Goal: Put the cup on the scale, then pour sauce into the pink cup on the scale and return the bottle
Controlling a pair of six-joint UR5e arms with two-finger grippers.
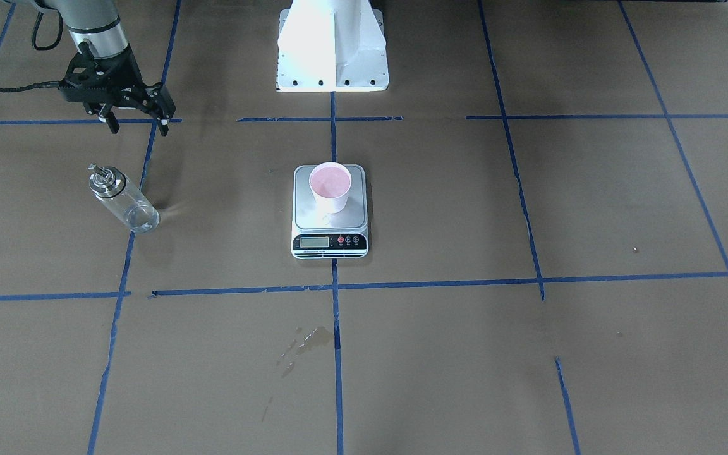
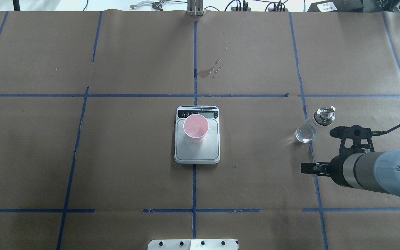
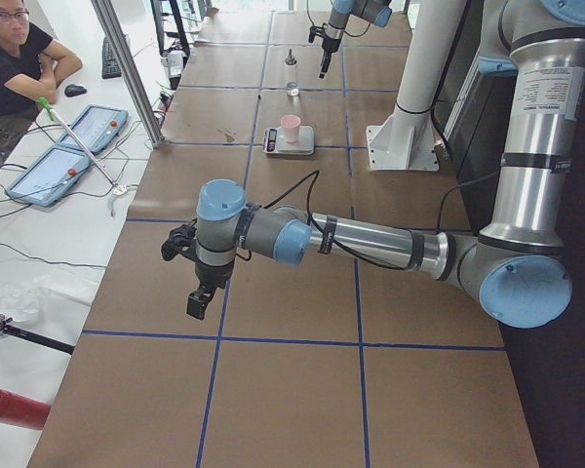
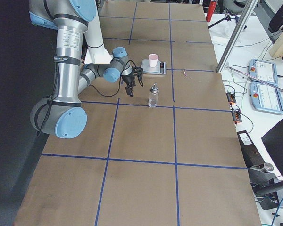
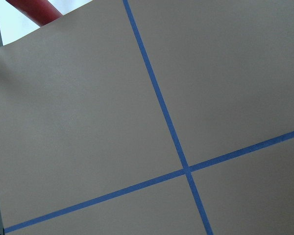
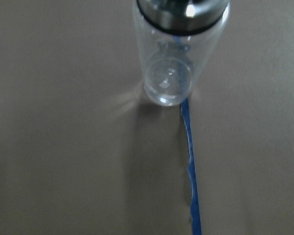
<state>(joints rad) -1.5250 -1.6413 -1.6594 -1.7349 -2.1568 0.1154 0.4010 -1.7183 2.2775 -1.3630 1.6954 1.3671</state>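
The pink-lined white cup (image 1: pixel 330 186) stands upright on the scale's steel platform (image 1: pixel 354 215), also seen from overhead (image 2: pixel 196 128). The scale (image 2: pixel 197 154) sits at the table's middle. The clear glass bottle (image 1: pixel 122 201) with its silver cap stands upright on the table on the robot's right; it also shows in the overhead view (image 2: pixel 314 125) and the right wrist view (image 6: pixel 174 63). My right gripper (image 1: pixel 137 124) is open and empty, raised on the robot's side of the bottle and apart from it. My left gripper (image 3: pixel 197 292) hangs over bare table far away; I cannot tell whether it is open or closed.
The white robot pedestal (image 1: pixel 332 50) stands behind the scale. A dried stain (image 1: pixel 310 340) marks the paper on the operators' side. Blue tape lines cross the brown table. An operator (image 3: pixel 15 54) and control tablets (image 3: pixel 63 161) sit beside the table.
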